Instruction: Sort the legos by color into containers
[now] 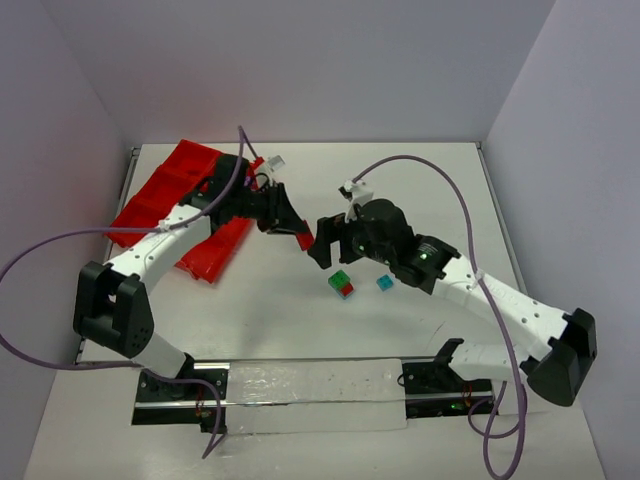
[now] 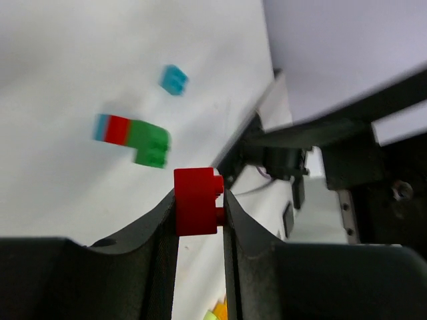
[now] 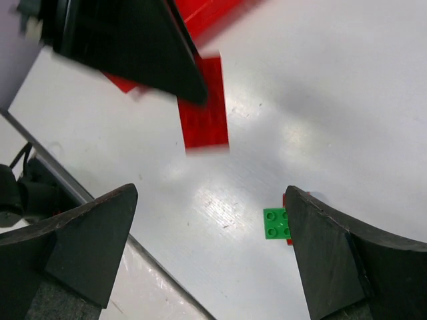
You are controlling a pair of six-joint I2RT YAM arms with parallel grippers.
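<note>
**A:** Red brick point(image 2: 198, 201): where is it?

**B:** Off the table, pinched by its sides in the left claw point(image 2: 199, 197), which is narrowed onto it. It hangs just past the right edge of the tray point(image 1: 165, 195), not over any compartment. Not yet sorted.

**A:** What else lies outside the tray?

**B:** Two items on the table, both well to the right of the tray. The nearer is a joined stack point(image 1: 341, 284), green and red from above. The left wrist view also shows a sliver of cyan at one end. Just beyond it, farther from the tray, is a lone cyan brick point(image 1: 384, 283).

**A:** Right claw point(image 3: 212, 193)?

**B:** Spread wide and holding nothing. It hovers just beyond the left claw on the side away from the tray, above the table. The stack's green top sits beside one of its fingers.

**A:** How much is already in the tray?

**B:** Cannot tell. The left arm covers part of the tray, and the open compartments are too small to read.

**A:** Remaining work?

**B:** My judgement is at least three placements: the held red one, the cyan one, and the stack. The stack likely needs splitting by colour first.
</note>
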